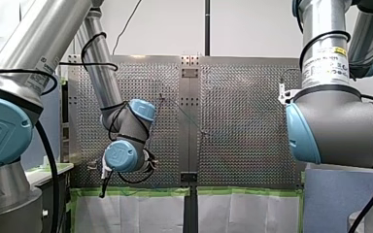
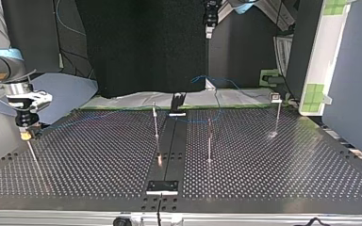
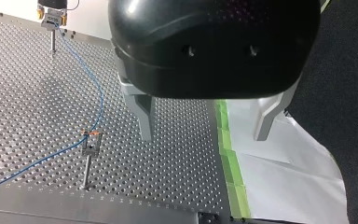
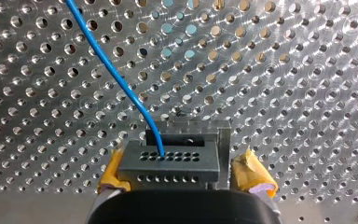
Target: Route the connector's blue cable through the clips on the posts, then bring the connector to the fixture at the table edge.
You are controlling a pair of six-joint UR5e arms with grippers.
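Yellow-padded right gripper (image 4: 184,175) is open around the connector (image 4: 168,159); left gripper (image 3: 204,135) gapes wide.

Your left gripper (image 3: 204,137): fingers (image 3: 145,116) spread wide, empty, pointing down. Your right gripper (image 4: 184,176): yellow pads (image 4: 252,176) open around connector (image 4: 168,161).

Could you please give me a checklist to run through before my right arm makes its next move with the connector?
1. My right gripper holding the connector: no, a gap shows between it and the right yellow pad.
2. Blue cable leaving the connector freely: ok, no kink shows.
3. Cable in the clip near my left gripper: ok, it runs into the clip atop its post.
4. Cable in the clips of the other posts: cannot tell, too fine in the top view.
5. Left gripper clear of the cable: ok, open, empty, off to one side.
6. Connector seated in the grey bracket behind it: cannot tell.
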